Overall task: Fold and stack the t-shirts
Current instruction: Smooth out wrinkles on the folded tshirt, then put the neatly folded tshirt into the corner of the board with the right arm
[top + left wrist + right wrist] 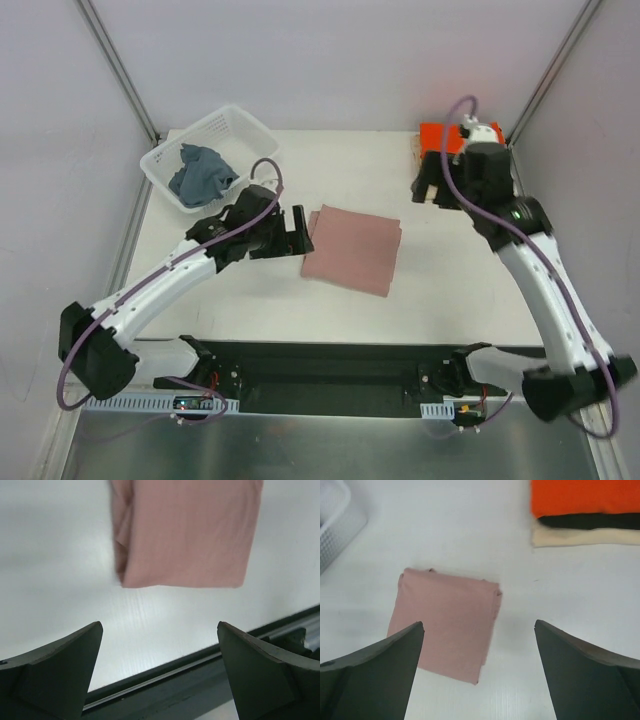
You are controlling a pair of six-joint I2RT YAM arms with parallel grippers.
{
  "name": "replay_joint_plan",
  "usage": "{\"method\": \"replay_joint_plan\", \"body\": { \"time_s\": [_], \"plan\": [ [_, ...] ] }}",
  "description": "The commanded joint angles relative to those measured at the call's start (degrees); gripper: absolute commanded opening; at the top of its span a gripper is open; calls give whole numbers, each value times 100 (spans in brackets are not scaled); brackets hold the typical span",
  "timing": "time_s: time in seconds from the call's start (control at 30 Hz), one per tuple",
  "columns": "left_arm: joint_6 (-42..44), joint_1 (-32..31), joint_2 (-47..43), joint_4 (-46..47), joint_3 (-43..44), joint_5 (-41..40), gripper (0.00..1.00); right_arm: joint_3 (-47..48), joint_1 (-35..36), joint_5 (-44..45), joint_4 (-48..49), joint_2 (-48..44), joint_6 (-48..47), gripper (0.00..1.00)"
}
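Dusty-pink t-shirt folded; stacking comes next.
Left tool and right tool both spread, empty; it likely needs lifting onto the orange t-shirt, far right.

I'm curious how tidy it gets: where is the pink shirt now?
In the top view, the pink shirt lies folded near the centre, just right of the left claw.

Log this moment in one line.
left pincer: open | right pincer: open | pink t-shirt: folded, unstacked | stack: orange, black, cream
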Motion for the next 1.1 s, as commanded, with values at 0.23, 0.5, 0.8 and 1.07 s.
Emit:
{"method": "replay_joint_plan", "body": {
  "time_s": [0.23, 0.5, 0.8, 1.07],
  "plan": [
    [-172, 838, -1505, -1197, -368, -2085, 99, -2358, -553, -21, 16, -1113, 904, 97],
    [-313, 1040, -1725, -1478, -659, -2217, 99, -2052, -545, -901, -2, 636, 1255, 97],
    [-304, 1076, -1708, -1532, -879, -2226, 99, -1428, -45, -954, 402, 2491, 1388, 92],
    [-269, 1102, -1611, -1558, -870, -2165, 99, -1058, 299, -884, 587, 3248, 1494, 77]
  ]
}}
